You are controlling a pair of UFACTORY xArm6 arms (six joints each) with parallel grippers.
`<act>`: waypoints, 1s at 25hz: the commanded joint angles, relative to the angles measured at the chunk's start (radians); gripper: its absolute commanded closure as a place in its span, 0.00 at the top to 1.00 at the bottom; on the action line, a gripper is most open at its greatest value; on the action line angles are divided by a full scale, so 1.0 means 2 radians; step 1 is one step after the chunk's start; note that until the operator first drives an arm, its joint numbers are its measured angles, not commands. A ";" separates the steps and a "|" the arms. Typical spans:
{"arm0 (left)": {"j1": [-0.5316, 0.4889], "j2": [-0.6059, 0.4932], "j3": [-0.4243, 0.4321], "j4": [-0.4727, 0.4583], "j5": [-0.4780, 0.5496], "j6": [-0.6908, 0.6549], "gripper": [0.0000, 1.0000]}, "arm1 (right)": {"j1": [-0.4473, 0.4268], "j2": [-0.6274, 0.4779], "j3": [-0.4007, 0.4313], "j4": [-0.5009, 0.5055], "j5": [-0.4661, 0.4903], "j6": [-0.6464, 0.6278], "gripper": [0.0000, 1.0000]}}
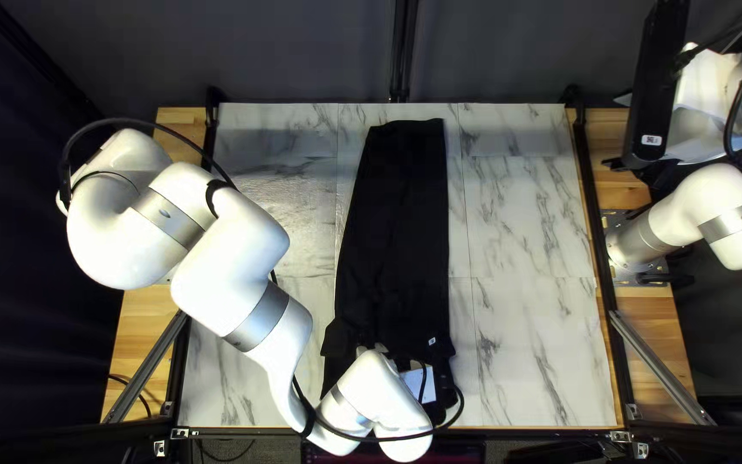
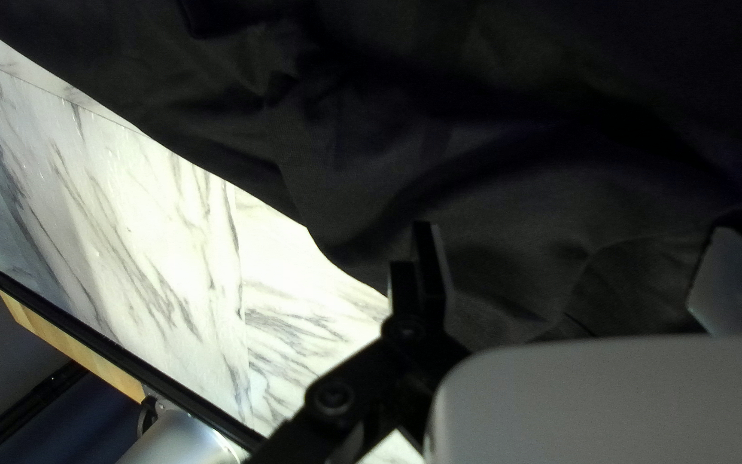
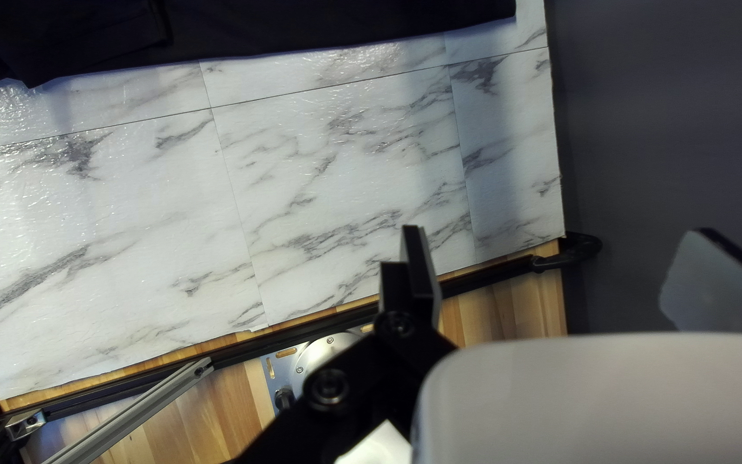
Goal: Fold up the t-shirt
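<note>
The black t-shirt lies as a long narrow strip on the marble-patterned table, its near part partly covered by my left arm. At that near end my left gripper is low over the cloth, its fingertips hidden in the top left view. In the left wrist view, my left gripper has its fingers wide apart, with wrinkled shirt cloth ahead of and under them. My right gripper is raised beyond the table's right edge. In the right wrist view, my right gripper is open and holds nothing; the shirt lies far ahead.
The marble-patterned tabletop shows on both sides of the shirt. Black rails run along its sides, with wooden strips outside them. A metal strut stands at the right, and a dark curtain hangs behind.
</note>
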 commanded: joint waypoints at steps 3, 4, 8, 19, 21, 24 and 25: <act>0.005 0.000 -0.010 0.007 0.011 0.007 1.00 | 0.000 0.000 0.000 0.000 0.000 0.000 1.00; 0.006 0.001 -0.014 0.009 0.015 0.009 1.00 | 0.000 0.000 0.000 0.000 0.000 0.000 1.00; 0.008 0.009 -0.037 0.015 0.032 0.016 1.00 | 0.000 0.000 0.000 0.000 0.000 0.000 1.00; 0.004 0.009 -0.032 0.017 0.036 0.010 1.00 | 0.000 0.000 0.000 0.000 0.000 0.000 1.00; 0.001 0.001 -0.018 0.015 0.033 0.005 1.00 | 0.000 0.000 0.000 0.000 0.000 0.000 1.00; -0.001 -0.008 0.000 0.012 0.027 -0.002 1.00 | 0.000 0.000 0.000 0.000 0.000 0.000 1.00; -0.002 -0.009 0.003 0.011 0.026 -0.003 1.00 | 0.000 0.000 0.000 0.000 0.000 0.000 1.00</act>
